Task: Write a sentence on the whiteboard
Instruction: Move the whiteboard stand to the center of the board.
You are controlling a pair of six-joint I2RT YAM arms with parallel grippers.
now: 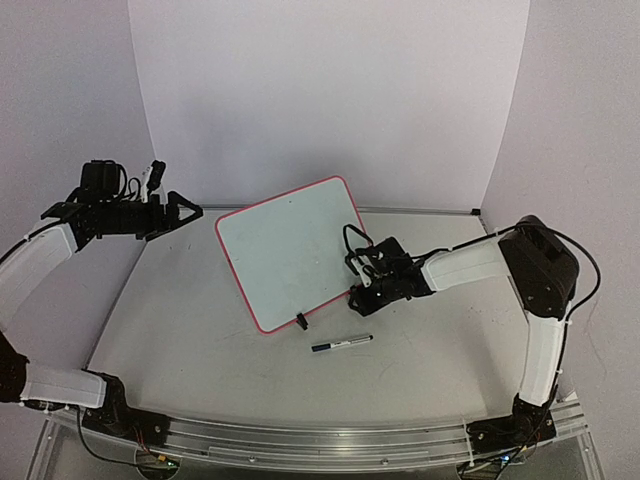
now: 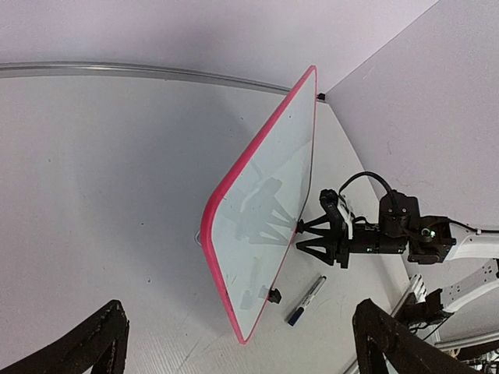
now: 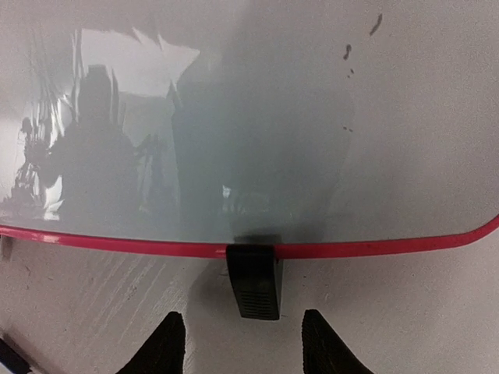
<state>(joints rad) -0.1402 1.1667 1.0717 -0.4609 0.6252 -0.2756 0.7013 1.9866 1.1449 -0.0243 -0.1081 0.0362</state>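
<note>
The whiteboard (image 1: 290, 250) has a red-pink frame and stands tilted on the table on its black clip feet. Its face is blank; no blue sentence shows on it. It also shows in the left wrist view (image 2: 265, 206) and the right wrist view (image 3: 257, 117). My right gripper (image 1: 358, 290) is open and empty, low at the board's lower right edge. Its fingers straddle one black clip foot (image 3: 254, 282) without touching it. My left gripper (image 1: 190, 212) is open and empty, raised left of the board. A blue-capped marker (image 1: 341, 344) lies on the table in front of the board.
White walls close in the back and both sides. A metal strip (image 2: 140, 72) runs along the far table edge. The marker (image 2: 306, 301) lies just right of the board's other clip foot (image 2: 274, 295). A metal rail (image 1: 320, 440) runs along the near edge.
</note>
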